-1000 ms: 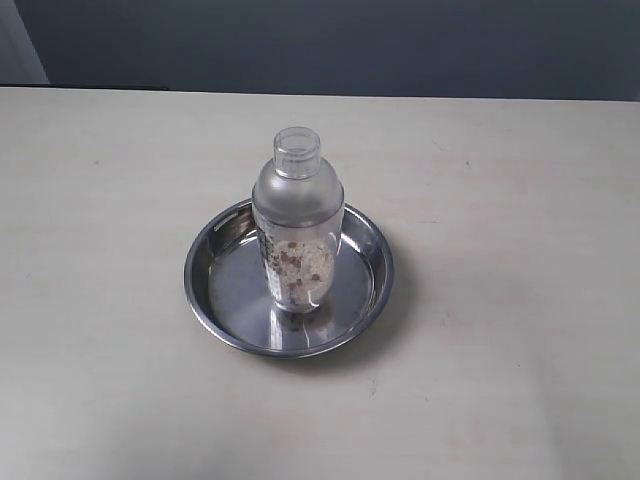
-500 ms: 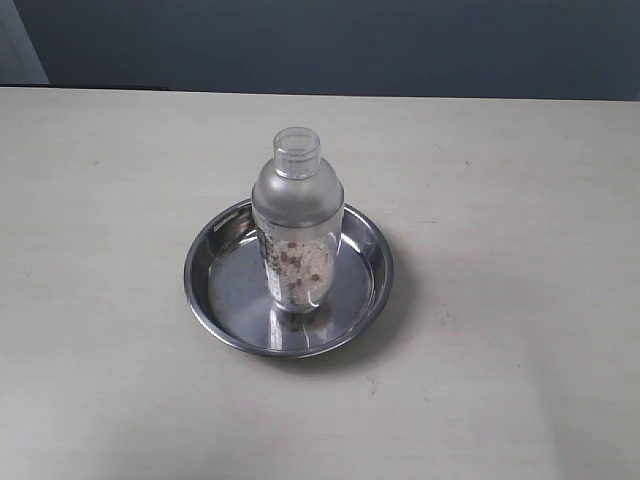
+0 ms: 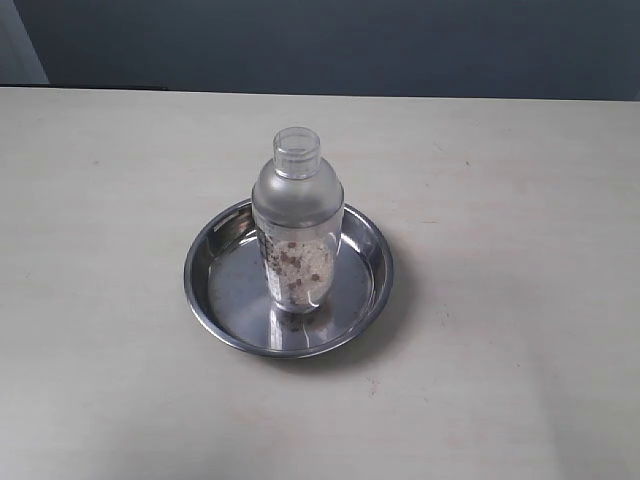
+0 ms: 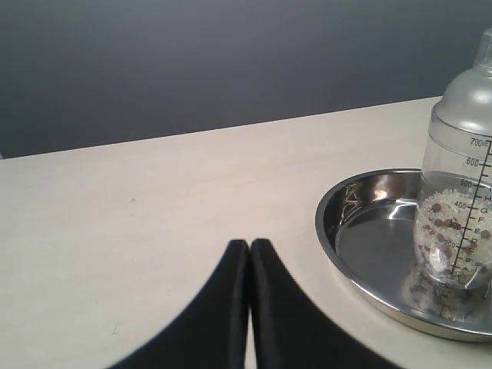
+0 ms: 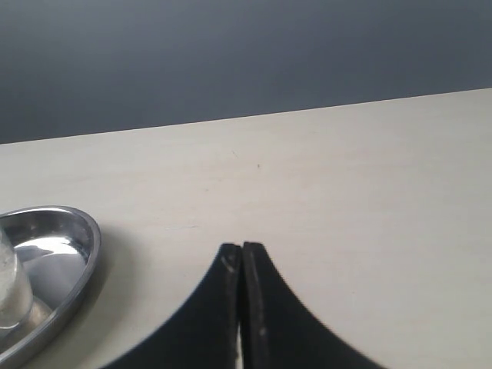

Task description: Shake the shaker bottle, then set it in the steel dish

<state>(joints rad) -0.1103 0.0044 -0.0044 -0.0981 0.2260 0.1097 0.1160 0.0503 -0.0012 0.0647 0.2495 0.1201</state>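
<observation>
Nearest, left jaws and right jaws: black, tapered, pressed shut, empty, well apart from the bottle. Beyond, steel dish (image 3: 235, 295): round, shallow, shiny, on pale matte worktop (image 3: 520, 200). Inside it, upright, shaker bottle (image 3: 297, 235): clear plastic, frosted dome, brown-white grains.

Wide, flat, cream-beige matte tabletop (image 3: 520, 380) fills most of the scene, with a few tiny dark specks (image 4: 132, 200) scattered on it. Plain dark blue-grey wall (image 3: 350, 45) runs behind the tabletop's far edge. Pale whitish vertical strip (image 3: 18, 45) at the tabletop's far left corner, against that wall.
</observation>
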